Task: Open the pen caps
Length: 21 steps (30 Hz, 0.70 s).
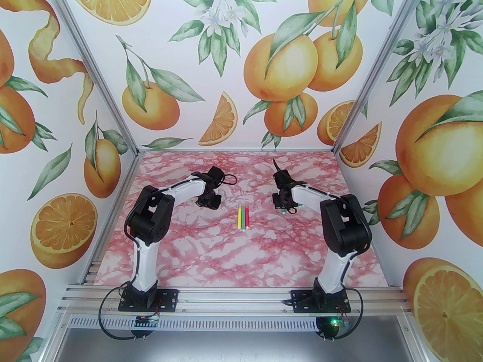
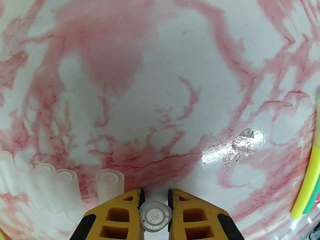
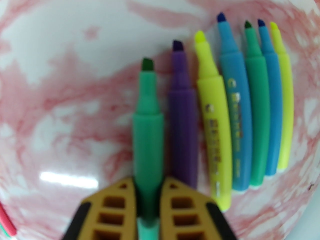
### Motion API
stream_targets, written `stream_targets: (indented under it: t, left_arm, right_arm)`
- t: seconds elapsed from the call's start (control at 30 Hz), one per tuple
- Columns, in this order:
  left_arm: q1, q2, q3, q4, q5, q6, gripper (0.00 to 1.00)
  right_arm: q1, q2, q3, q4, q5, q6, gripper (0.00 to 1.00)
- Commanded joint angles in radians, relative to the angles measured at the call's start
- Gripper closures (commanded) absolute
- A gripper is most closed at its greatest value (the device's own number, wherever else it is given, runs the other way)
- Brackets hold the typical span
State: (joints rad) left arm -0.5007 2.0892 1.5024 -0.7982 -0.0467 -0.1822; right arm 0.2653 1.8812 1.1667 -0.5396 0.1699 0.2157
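Note:
My left gripper [image 2: 155, 193] is shut on a clear pen cap [image 2: 155, 217], held end-on just above the table. Several more pale caps [image 2: 60, 191] lie in a row to its left. My right gripper [image 3: 149, 184] is shut on an uncapped green pen [image 3: 147, 134] with its dark tip pointing away. To its right, several uncapped pens [image 3: 237, 114] lie side by side: purple, yellow, blue and green. In the top view, three capped pens [image 1: 243, 218] (yellow, green, pink) lie mid-table between the left gripper [image 1: 209, 201] and the right gripper [image 1: 283, 205].
The pink marbled table [image 1: 226, 262] is bounded by orange-print walls at the back and both sides. A scuffed, glossy patch [image 2: 243, 140] marks the surface right of the left gripper. A pink pen [image 3: 6, 224] shows at the right wrist view's lower left edge.

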Motion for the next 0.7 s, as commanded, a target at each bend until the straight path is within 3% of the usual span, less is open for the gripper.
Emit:
stream_targets:
  t: [0.0, 0.23, 0.37, 0.67]
  left_arm:
    - [0.004, 0.028, 0.023, -0.018, -0.031, 0.006, 0.85]
    - [0.008, 0.028, 0.022, -0.021, -0.032, 0.009, 0.80]
    - [0.010, 0.026, 0.024, -0.024, -0.060, 0.010, 0.74]
    - [0.010, 0.016, 0.024, -0.030, -0.068, 0.017, 0.70]
  right_arm:
    - [-0.012, 0.021, 0.024, -0.034, 0.032, -0.013, 1.00]
    - [-0.013, 0.027, 0.027, -0.039, 0.048, -0.013, 0.98]
    - [-0.015, 0.027, 0.026, -0.041, 0.061, -0.017, 0.90]
    - [-0.014, 0.032, 0.030, -0.045, 0.062, -0.019, 0.87]
